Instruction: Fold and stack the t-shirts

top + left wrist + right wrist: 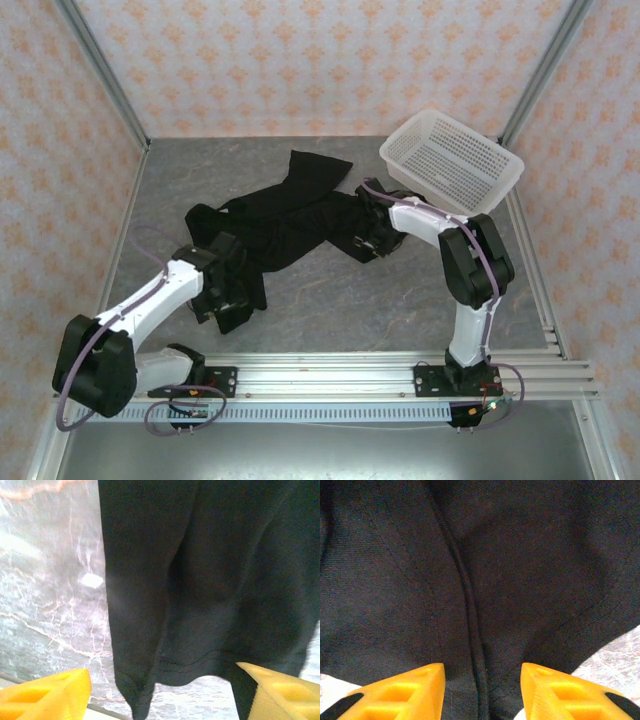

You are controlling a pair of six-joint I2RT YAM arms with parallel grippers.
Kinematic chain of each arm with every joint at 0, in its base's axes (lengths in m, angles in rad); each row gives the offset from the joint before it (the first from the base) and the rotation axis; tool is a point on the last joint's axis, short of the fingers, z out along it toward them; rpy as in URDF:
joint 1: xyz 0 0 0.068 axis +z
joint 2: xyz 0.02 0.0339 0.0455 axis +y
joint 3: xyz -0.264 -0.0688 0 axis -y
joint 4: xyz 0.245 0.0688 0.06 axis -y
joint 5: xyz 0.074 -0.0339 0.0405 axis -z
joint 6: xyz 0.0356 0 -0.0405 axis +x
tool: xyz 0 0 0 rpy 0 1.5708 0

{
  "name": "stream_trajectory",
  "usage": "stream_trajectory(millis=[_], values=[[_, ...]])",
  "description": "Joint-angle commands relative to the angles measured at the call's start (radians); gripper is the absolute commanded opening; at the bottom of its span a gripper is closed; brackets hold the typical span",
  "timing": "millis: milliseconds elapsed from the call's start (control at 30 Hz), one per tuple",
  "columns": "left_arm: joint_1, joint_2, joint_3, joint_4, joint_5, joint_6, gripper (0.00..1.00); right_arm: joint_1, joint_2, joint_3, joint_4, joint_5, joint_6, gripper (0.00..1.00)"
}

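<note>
The black t-shirt (290, 225) lies crumpled across the middle of the table, plain black side showing, with one part reaching toward the back. My left gripper (228, 300) is at its near-left end. In the left wrist view it (165, 680) is open, its yellow fingers (45, 695) wide apart with the stitched hem of the t-shirt (200, 580) between them. My right gripper (366, 235) is over the shirt's right end. In the right wrist view it (482, 672) is open, and a seam ridge of the t-shirt (470, 605) runs between its fingers (410, 690).
A white plastic basket (452, 160) sits tilted at the back right, just behind the right arm. Bare grey marbled table (380, 300) lies in front of the shirt. Patterned walls and metal posts enclose the table on three sides.
</note>
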Motion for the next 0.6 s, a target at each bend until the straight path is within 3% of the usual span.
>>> stream_trajectory(millis=[0,167,433,567], values=[[-0.032,0.045,-0.033,0.02,-0.013,-0.065,0.69,0.006,-0.013,0.032,-0.027,0.02,-0.014,0.44],[-0.075,0.072,-0.046,0.012,-0.059,-0.085,0.57,0.006,-0.014,0.034,-0.028,0.023,-0.015,0.44],[-0.078,0.05,-0.042,-0.018,-0.143,-0.099,0.08,0.005,-0.027,0.022,-0.034,0.05,-0.012,0.42],[-0.078,-0.036,0.039,-0.143,-0.271,-0.127,0.0,0.002,-0.087,0.004,-0.05,0.142,-0.003,0.39]])
